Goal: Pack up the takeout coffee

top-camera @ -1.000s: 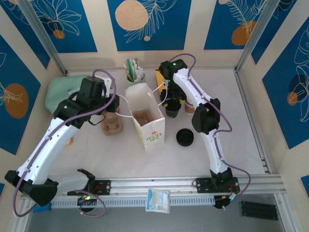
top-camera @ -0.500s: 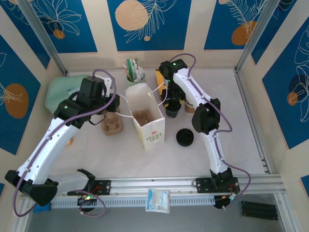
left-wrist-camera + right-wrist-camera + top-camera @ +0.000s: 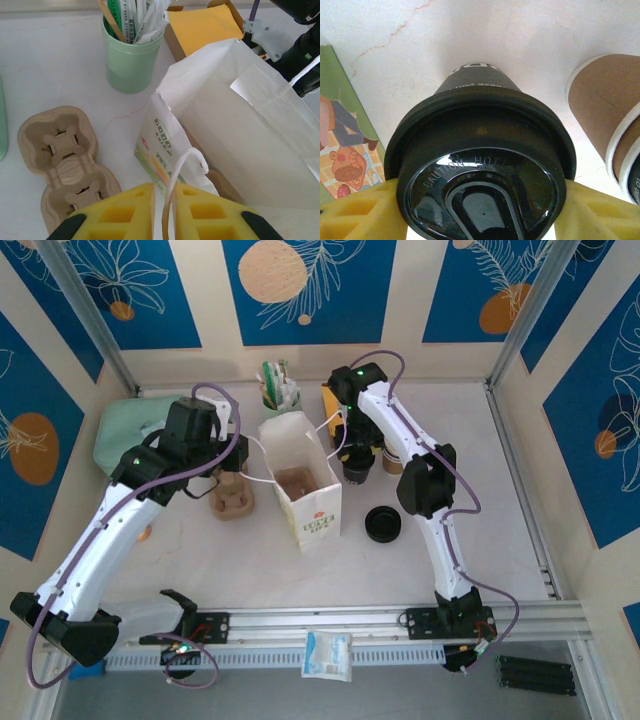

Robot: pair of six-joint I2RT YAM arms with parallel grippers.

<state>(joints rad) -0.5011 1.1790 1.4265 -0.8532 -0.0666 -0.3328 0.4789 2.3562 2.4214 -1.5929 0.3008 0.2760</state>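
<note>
A white paper bag (image 3: 300,485) stands open at mid-table. My left gripper (image 3: 164,210) is shut on its white cord handle (image 3: 186,159), close to the bag's left wall (image 3: 240,135); from above this gripper (image 3: 238,462) sits left of the bag. Just right of the bag, my right gripper (image 3: 480,210) is shut on a lidded coffee cup (image 3: 480,150) with a dark wall and a black lid marked CAUTION HOT; its base looks close to the table. From above, my right gripper (image 3: 357,465) hangs over it. Nested takeout coffee cups (image 3: 607,115), brown with white rims, lie beside it.
A brown pulp cup carrier (image 3: 62,160) lies left of the bag, also seen from above (image 3: 231,500). Behind the bag are a green cup of straws (image 3: 131,60) and a yellow box (image 3: 202,25). A stack of black lids (image 3: 382,523) sits front right. A green cloth (image 3: 125,430) lies far left.
</note>
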